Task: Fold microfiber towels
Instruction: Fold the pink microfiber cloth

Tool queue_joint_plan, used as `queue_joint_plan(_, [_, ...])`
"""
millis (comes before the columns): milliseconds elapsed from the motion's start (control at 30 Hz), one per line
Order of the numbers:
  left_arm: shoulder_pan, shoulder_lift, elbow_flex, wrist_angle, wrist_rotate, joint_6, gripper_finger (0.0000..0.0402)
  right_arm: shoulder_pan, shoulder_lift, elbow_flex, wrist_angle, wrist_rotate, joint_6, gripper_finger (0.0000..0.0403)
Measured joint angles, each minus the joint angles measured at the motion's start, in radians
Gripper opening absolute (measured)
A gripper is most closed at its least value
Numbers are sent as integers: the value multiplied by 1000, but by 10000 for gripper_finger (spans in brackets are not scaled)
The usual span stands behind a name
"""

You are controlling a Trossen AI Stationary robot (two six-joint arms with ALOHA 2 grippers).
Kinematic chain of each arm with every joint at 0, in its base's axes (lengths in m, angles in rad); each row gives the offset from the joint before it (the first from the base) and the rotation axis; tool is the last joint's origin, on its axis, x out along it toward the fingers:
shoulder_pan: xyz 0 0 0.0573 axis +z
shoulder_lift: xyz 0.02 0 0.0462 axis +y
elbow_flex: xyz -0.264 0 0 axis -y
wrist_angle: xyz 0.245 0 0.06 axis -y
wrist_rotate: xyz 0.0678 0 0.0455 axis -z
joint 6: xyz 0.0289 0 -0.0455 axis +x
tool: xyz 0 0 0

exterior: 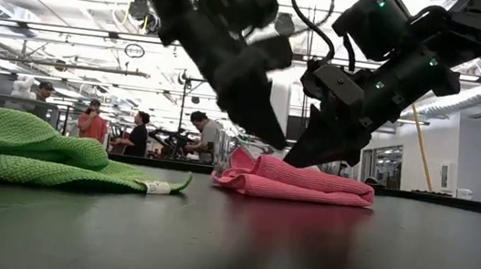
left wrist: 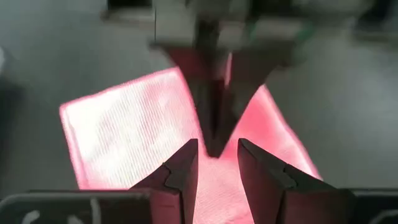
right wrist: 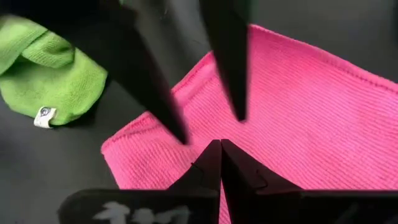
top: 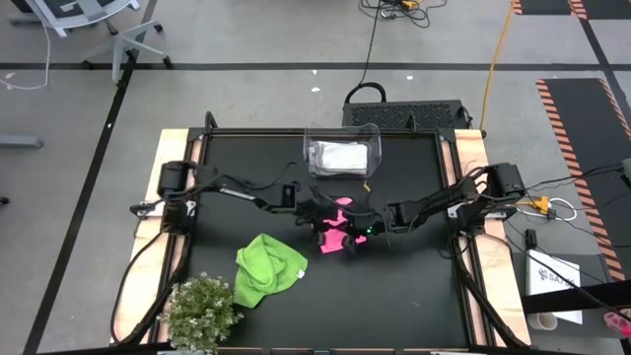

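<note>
Here both grippers meet over pink towel (exterior: 295, 180).

Pink towel (right wrist: 298, 112) (ribbed), lime towel (top: 268, 268), blk table (top: 414, 286).

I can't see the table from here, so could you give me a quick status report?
Both grippers over pink towel: left gripper open, right gripper shut, tips on cloth. Green towel crumpled aside. Nothing blocking.

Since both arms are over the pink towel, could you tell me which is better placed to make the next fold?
Probably left: the left gripper hangs open over the pink towel, while the right gripper is shut, tips on it.
</note>
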Motion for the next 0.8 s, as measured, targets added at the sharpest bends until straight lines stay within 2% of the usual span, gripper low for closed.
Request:
queue_joint_plan(200, [7,100,0,14,-7,14,115,-1,0,0,-3,-8,-3,0])
queue_joint_plan(467, [6,137,6,-52,-22,18,115,21,-1,-26,-101,-136,52,0])
queue_joint_plan(600, [6,139,5,-38,-19,14,115,44,-10,-63,-92,-188,120,0])
queue_joint_plan(700, [4,140,5,-31,-4,2,115,53,-50,-73,-105,-239,158,0])
queue_joint_plan(800, [5,141,4,-34,-1,-2,115,51,-145,-78,-80,-260,180,0])
